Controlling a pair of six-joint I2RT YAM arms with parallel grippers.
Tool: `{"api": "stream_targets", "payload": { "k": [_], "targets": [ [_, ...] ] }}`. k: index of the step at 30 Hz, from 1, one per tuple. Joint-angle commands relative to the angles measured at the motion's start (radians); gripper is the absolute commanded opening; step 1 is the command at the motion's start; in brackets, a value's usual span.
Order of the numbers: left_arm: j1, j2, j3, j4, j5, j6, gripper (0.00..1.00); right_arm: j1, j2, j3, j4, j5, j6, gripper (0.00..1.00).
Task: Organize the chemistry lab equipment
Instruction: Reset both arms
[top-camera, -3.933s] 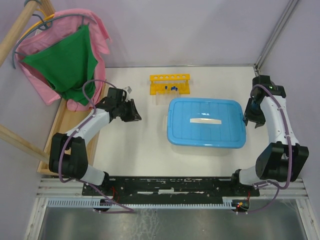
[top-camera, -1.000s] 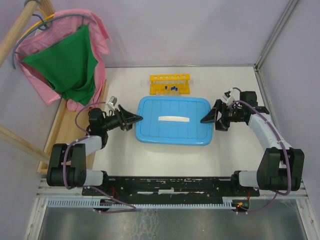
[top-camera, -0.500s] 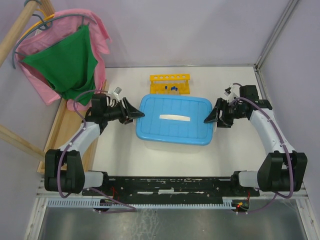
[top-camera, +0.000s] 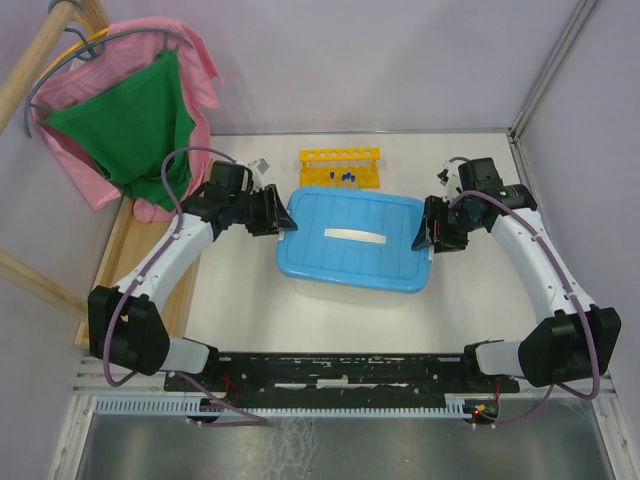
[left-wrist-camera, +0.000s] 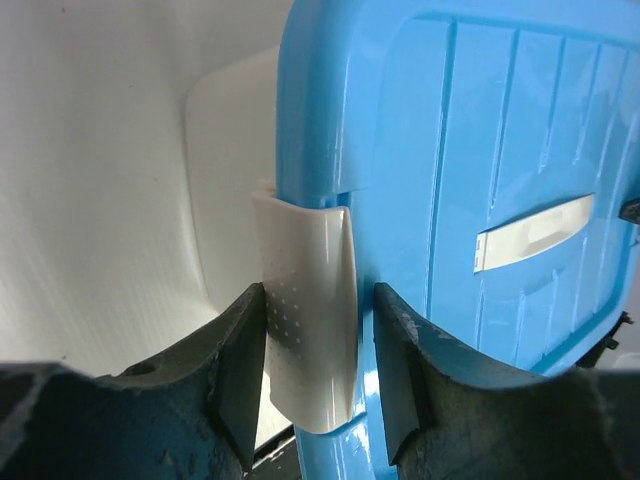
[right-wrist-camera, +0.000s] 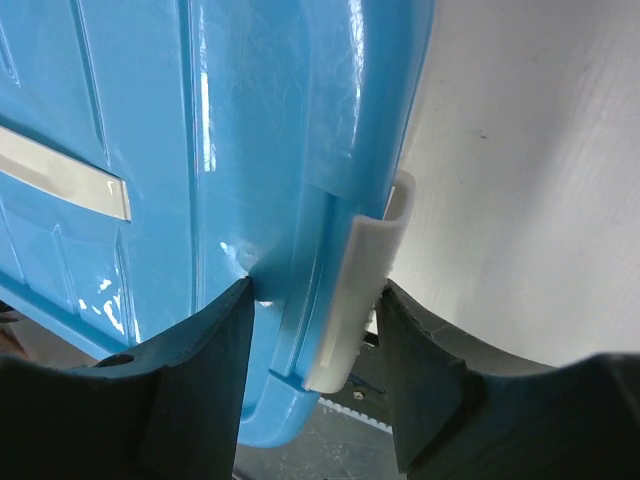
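Your two arms close in on the blue lid (top-camera: 385, 262) from either end as it sits on the white tub (left-wrist-camera: 225, 180).

At the lid's left end, your left gripper (left-wrist-camera: 318, 295) straddles the white latch clip (left-wrist-camera: 305, 330). One finger lies against the clip's outer edge. A sliver of blue shows between the clip and the other finger, where the jaws have clamped the lid's rim along with the clip.

At the lid's right end, your right gripper (right-wrist-camera: 315, 292) brackets the lid's rim and the second white clip (right-wrist-camera: 365, 300). Its fingers sit so close on both sides that you cannot tell whether they are pressing.

Just behind the lid's far edge stands the yellow test-tube rack (top-camera: 340, 157), upright on the table (top-camera: 250, 300). The small blue-capped tubes (top-camera: 347, 177) cluster at its base, below the row of holes. Neither gripper touches them.
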Motion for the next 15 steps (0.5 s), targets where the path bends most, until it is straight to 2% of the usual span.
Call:
{"api": "stream_targets", "payload": {
  "k": [1,5,9,12,14,15],
  "targets": [
    [-0.088,0.045,0.086,-0.163,-0.062,0.088,0.40,0.080,0.027,0.041,-0.016,0.079,-0.019,0.57],
    [-0.121,0.067,0.107,-0.211,-0.147,0.095,0.34,0.113,0.039,0.050,-0.018,0.130,-0.008,0.52],
    [-0.149,0.084,0.117,-0.231,-0.206,0.081,0.27,0.148,0.054,0.062,-0.024,0.186,0.000,0.39],
    [-0.171,0.101,0.141,-0.254,-0.259,0.078,0.23,0.177,0.067,0.071,-0.030,0.230,0.007,0.33],
    [-0.176,0.105,0.158,-0.273,-0.305,0.072,0.24,0.194,0.066,0.089,-0.044,0.278,0.009,0.36],
    [-0.176,0.101,0.164,-0.276,-0.336,0.066,0.28,0.196,0.059,0.098,-0.047,0.302,0.012,0.44]
  ]
}}
